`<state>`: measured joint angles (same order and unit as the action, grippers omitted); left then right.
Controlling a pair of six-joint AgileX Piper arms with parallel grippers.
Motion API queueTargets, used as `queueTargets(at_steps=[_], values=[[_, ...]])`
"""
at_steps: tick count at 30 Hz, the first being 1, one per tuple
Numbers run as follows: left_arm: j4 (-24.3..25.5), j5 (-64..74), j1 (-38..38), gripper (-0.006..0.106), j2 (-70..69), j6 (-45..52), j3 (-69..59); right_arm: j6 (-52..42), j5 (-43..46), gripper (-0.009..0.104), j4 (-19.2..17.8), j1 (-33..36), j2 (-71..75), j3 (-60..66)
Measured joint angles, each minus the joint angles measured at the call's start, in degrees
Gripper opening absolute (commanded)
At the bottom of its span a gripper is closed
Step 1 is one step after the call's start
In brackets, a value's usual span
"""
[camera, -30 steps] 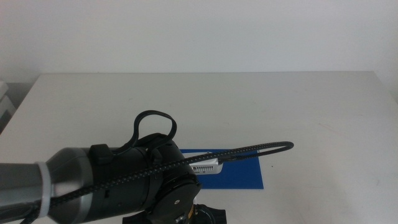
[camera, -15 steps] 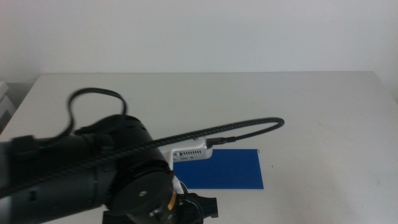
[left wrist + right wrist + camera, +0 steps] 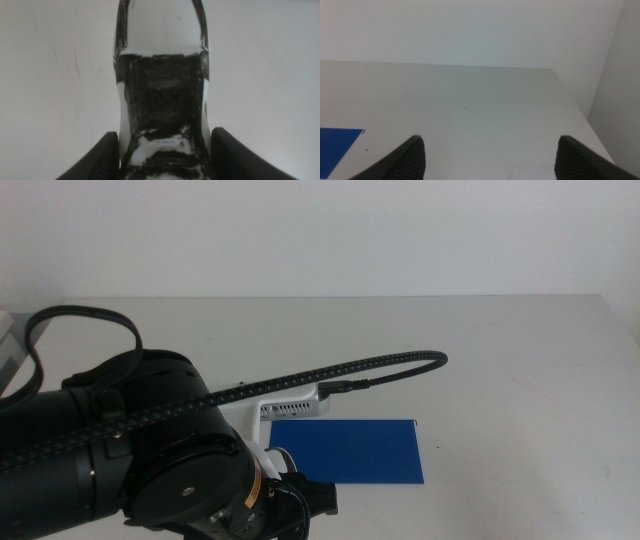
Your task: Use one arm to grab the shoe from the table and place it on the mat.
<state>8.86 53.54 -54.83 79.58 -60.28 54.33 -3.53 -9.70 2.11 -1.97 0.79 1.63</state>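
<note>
Shoe (image 3: 162,95) clamped between left tool (image 3: 163,150) jaws, toe pointing outward.

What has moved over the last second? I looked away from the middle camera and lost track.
The left arm swung toward the picture's left, baring more of the blue mat. The left gripper has its jaws on either side of the shoe, which shows over the table, not the mat. The mat itself has not shifted. The right gripper waits, jaws open.
</note>
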Motion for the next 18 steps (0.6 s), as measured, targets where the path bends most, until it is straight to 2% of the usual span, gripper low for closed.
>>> queueTargets(at_steps=[8,18], values=[[1.54,2.64,0.0,0.01,0.01,0.0,1.16,0.0,0.0,0.066,0.0,0.0,0.0,0.0],[3.65,16.34,0.0,0.01,6.66,0.05,15.63,0.0,0.0,0.066,0.0,0.0,0.0,0.0]])
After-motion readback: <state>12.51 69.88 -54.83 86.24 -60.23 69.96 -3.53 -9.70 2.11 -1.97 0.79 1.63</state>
